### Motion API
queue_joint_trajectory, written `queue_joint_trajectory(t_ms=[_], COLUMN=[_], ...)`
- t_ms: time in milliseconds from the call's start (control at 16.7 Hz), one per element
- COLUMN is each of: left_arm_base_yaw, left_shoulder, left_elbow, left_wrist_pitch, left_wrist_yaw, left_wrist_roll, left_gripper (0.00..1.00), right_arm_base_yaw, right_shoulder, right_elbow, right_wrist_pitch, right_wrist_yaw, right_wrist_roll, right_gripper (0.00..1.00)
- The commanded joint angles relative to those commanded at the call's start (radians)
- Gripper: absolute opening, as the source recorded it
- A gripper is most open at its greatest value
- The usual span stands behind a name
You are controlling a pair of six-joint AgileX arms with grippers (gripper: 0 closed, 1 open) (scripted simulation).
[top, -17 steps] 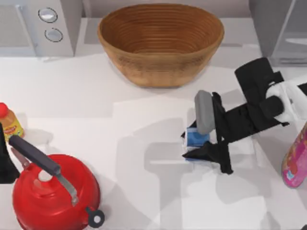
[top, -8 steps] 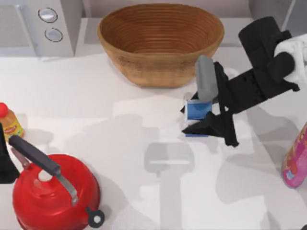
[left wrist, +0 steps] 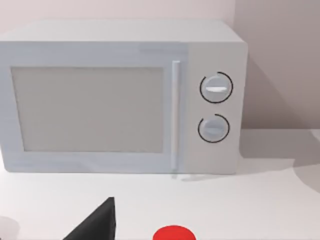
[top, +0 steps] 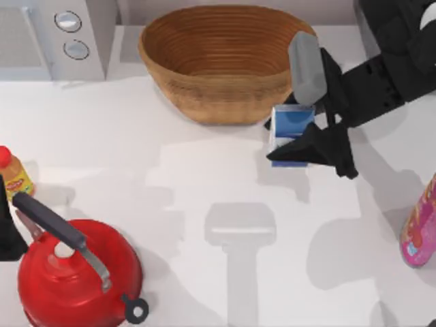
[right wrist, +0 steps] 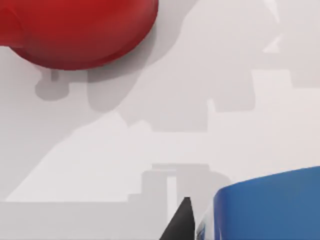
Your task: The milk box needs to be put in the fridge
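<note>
Now the right gripper (top: 298, 131) has its two black fingers clamped on the small blue milk box (top: 291, 131), one finger on each side. The box hangs above the white table (top: 204, 170), just beside the front right rim of the big brown wicker basket (top: 228, 61). From above I see mostly its blue top, so its long axis seems near vertical, but I cannot tell this surely. Far away, at the left edge, the left arm is parked near the red round kettle (top: 75, 276) and the small orange bottle (top: 13, 174). A pink bottle (top: 419, 228) stands at the right edge.
</note>
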Motion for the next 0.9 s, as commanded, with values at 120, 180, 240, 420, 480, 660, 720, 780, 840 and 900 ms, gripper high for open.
queue_joint_trajectory(t_ms=[120,180,240,420,480,660,720,780,840,900], left_arm_base_yaw=[0.000,0.000,0.000,0.000,0.000,0.000,0.000,0.000,0.000,0.000], left_shoulder=[0.000,0.000,0.000,0.000,0.000,0.000,0.000,0.000,0.000,0.000], left_elbow=[0.000,0.000,0.000,0.000,0.000,0.000,0.000,0.000,0.000,0.000], left_wrist_pitch=[0.000,0.000,0.000,0.000,0.000,0.000,0.000,0.000,0.000,0.000], left_wrist_yaw=[0.000,0.000,0.000,0.000,0.000,0.000,0.000,0.000,0.000,0.000], left_wrist_roll=[0.000,0.000,0.000,0.000,0.000,0.000,0.000,0.000,0.000,0.000], left_gripper=[1.00,1.00,1.00,1.00,1.00,1.00,1.00,1.00,1.00,1.00], right_arm_base_yaw=[0.000,0.004,0.004,-0.017,-0.030,-0.081,-0.100,-0.120,-0.141,-0.162], right_shoulder=[0.000,0.004,0.004,-0.052,-0.090,-0.269,-0.350,-0.442,-0.542,-0.651], right_elbow=[0.000,-0.002,-0.002,-0.057,-0.093,-0.243,-0.303,-0.367,-0.434,-0.504], right_wrist_pitch=[0.000,0.002,0.002,0.023,0.038,0.105,0.135,0.168,0.204,0.243], right_wrist_yaw=[0.000,0.000,0.000,0.036,0.060,0.155,0.193,0.234,0.277,0.320], right_wrist_roll=[0.000,0.001,0.002,0.044,0.070,0.177,0.219,0.264,0.311,0.359], right_gripper=[0.00,0.00,0.00,0.00,0.00,0.00,0.00,0.00,0.00,0.00])
